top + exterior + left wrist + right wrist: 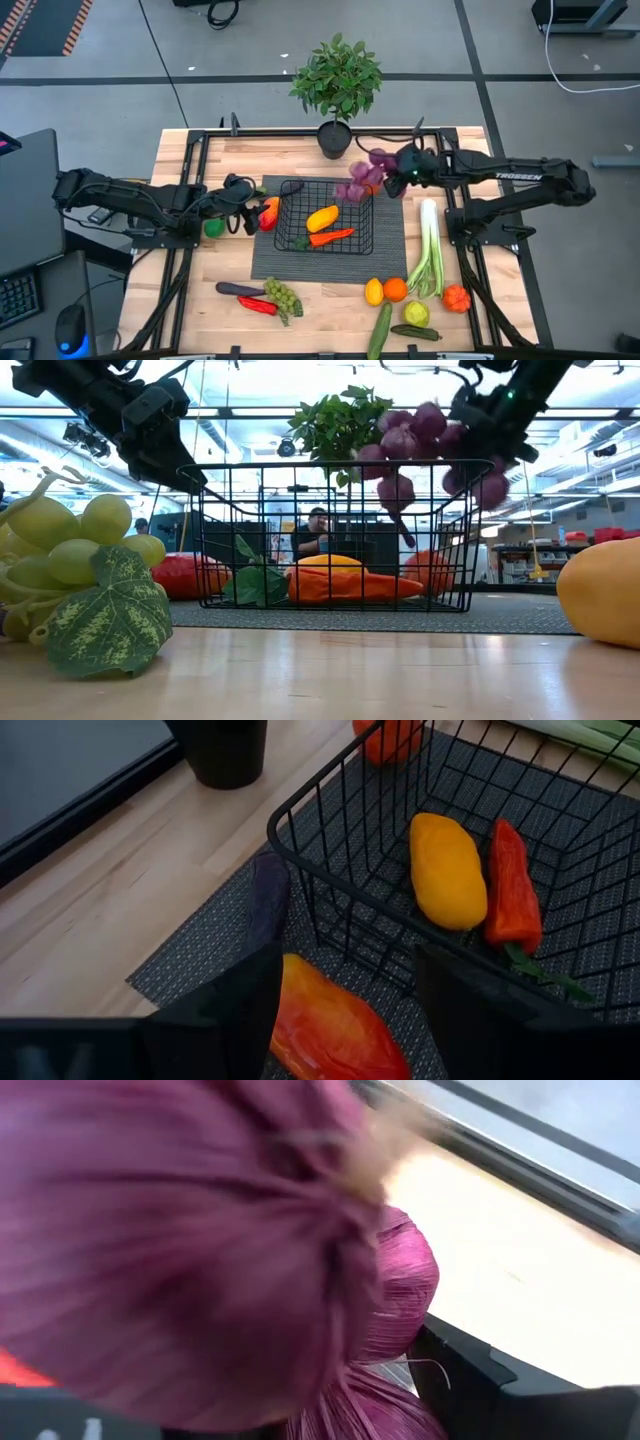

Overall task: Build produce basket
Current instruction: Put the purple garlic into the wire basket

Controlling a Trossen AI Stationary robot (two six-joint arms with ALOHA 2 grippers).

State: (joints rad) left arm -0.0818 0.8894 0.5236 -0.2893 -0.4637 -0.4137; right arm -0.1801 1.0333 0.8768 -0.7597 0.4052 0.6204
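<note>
Right gripper [398, 180] pinching red onions [362, 176] over basket [385, 215] right rim; cluster likely light, floppy, best held by stem. Left gripper [255, 213] hovers above red-orange pepper [269, 211].

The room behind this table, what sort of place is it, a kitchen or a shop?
Neither, most likely: it looks like a lab or workshop. Beyond the basket a person sits among desks and equipment under bright ceiling lights, cables trail over the grey floor, and a keyboard sits beside the table.

Leafy potted plant [337, 85] at far edge of wooden surface [320, 310]; dark ribbed mat [390, 250] mid-surface; person [316, 532] seated in room behind.
</note>
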